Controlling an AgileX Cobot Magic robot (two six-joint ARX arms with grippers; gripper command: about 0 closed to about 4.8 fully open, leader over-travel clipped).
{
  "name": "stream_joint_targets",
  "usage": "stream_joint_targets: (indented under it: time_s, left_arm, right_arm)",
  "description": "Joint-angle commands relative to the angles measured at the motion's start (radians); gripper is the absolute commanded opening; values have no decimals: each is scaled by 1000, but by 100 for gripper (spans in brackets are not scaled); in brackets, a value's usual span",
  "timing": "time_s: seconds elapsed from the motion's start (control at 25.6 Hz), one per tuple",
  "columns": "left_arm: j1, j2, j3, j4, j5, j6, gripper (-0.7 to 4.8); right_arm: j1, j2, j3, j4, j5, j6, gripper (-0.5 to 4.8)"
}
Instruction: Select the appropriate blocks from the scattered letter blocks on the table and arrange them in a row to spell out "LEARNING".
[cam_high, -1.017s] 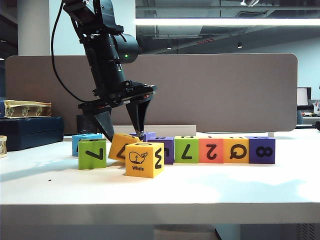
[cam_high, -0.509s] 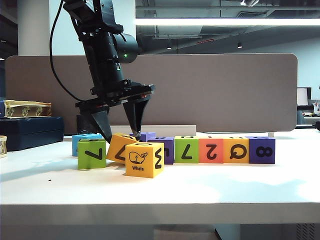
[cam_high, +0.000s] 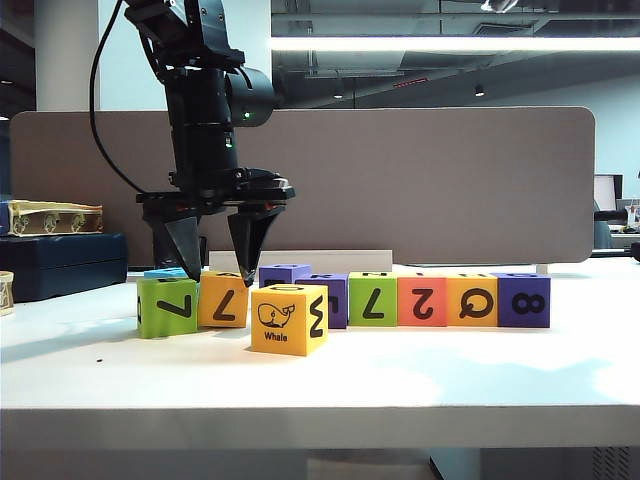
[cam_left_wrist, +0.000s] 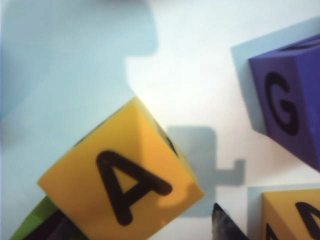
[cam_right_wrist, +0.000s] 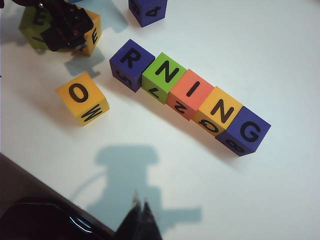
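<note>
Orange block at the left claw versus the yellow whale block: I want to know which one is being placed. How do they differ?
The orange block sits within the open left claw, beside the green block; the yellow whale block stands free before the row. The orange block's top reads A; the yellow whale block's reads O. Both are equal-sized black-lettered cubes on the table. The right claw, shut, hangs clear of both.
</note>
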Motion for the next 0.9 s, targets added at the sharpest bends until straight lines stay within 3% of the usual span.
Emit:
stream_joint_targets:
  time_s: [0.04,0.47,0.9]
  left_arm:
    - [1,-6,2,-17,11,4,347]
    - [2,-10,4,-25,-105,28,347]
    - [10,-125,3,-7,-144,35,336]
  right_arm:
    - [2,-3,6,10,-2,-2,-1]
    - [2,-3,6,10,-2,-2,-1]
    - [2,-3,6,31,-2,-2,-1]
